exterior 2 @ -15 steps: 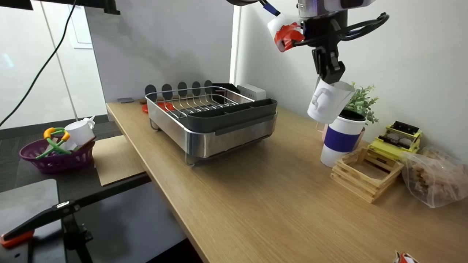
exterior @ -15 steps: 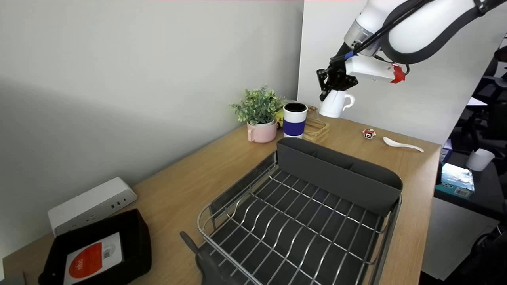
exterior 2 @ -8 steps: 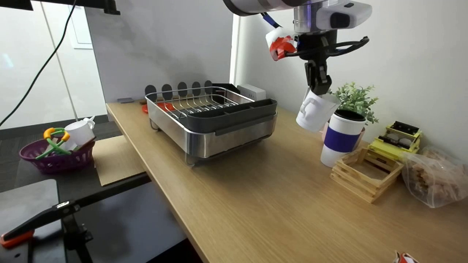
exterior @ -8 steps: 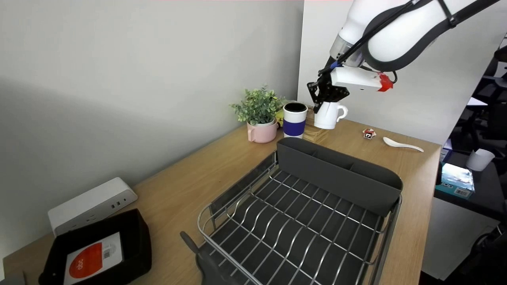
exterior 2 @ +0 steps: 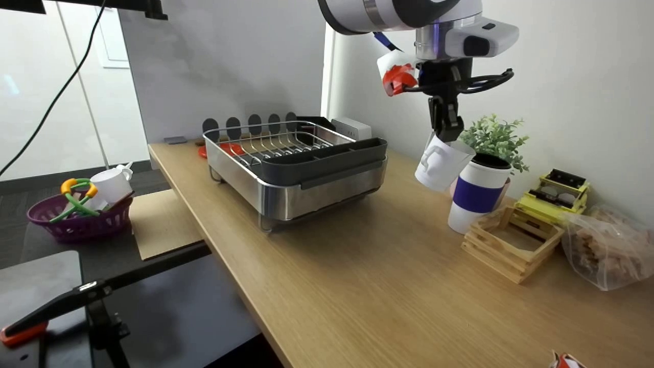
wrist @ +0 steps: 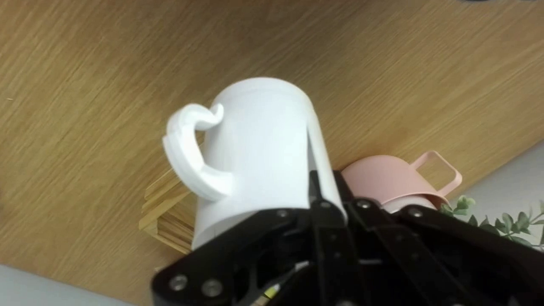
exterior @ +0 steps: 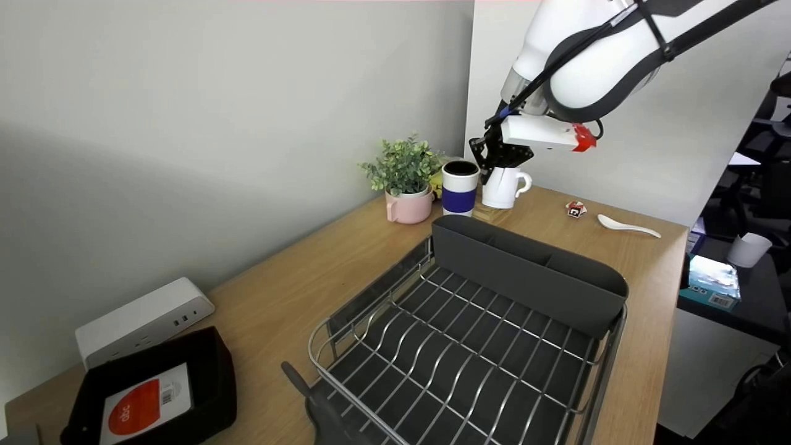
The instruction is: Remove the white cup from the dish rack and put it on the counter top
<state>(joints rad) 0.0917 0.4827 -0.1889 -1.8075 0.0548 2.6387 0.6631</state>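
Note:
My gripper (exterior: 491,170) is shut on the wall of the white cup (exterior: 502,187) at its rim. In the wrist view, the cup (wrist: 259,140) has one finger inside and one outside the wall, and its loop handle points left; the gripper (wrist: 329,180) is at the rim. In an exterior view the cup (exterior 2: 442,166) hangs tilted from the gripper (exterior 2: 448,137), apparently just above the counter top (exterior 2: 368,276). The dish rack (exterior 2: 278,202) stands to one side, apart from the cup; its wire ribs (exterior: 445,337) hold nothing.
A blue-and-white tumbler (exterior 2: 477,191) is close to the cup. Near it are a pink pot with a plant (exterior: 410,206), a wooden crate (exterior 2: 511,250), a yellow item (exterior 2: 552,202) and a plastic bag (exterior 2: 608,250). A white spoon (exterior: 627,227) lies near the counter's end.
My gripper has come down with the white cup, still shut on it. In an exterior view, the cup has moved left and down towards the tumbler. The rack has not moved.

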